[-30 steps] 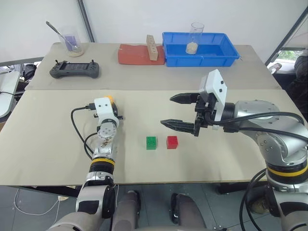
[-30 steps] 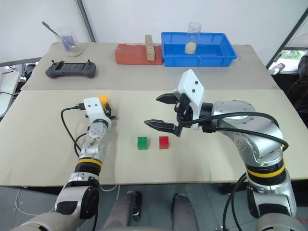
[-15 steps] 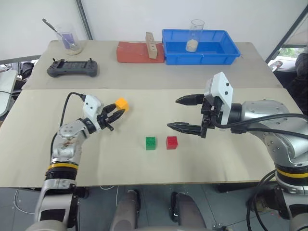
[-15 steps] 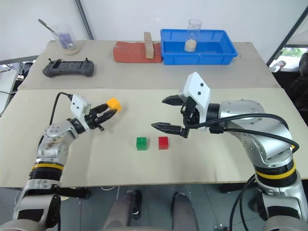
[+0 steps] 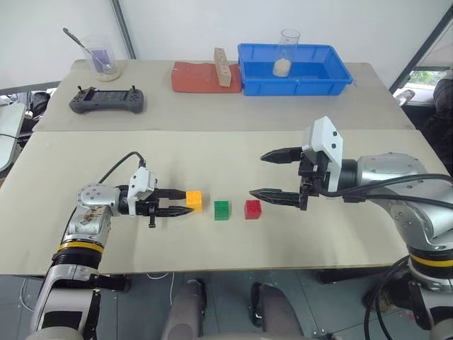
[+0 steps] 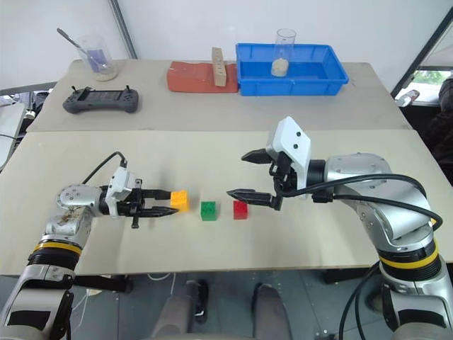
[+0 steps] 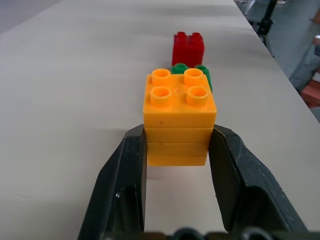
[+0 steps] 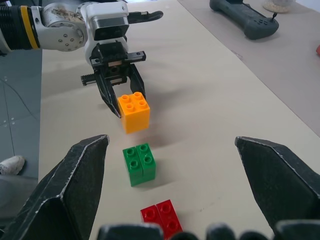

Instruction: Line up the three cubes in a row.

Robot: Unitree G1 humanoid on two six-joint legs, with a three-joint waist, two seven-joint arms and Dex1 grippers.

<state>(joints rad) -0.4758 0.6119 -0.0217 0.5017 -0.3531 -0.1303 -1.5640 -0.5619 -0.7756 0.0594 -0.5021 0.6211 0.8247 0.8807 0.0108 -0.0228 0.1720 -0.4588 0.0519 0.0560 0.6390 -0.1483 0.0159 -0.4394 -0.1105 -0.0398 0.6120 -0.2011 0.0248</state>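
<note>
The left gripper's (image 5: 185, 210) jaws are clamped on the sides of the orange-yellow cube (image 5: 194, 200), studs up, holding it low over the worktop (image 5: 64, 163) just beside the green cube (image 5: 222, 209). The red cube (image 5: 253, 209) sits just beyond the green one, so the held cube is lined up to extend their row. The right gripper (image 5: 277, 174) hangs with jaws spread wide and empty, near the red cube and clear of the line.

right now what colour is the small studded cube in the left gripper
Orange-yellow: the small studded plastic cube is clamped in the left gripper, clearest in the left wrist view.
</note>
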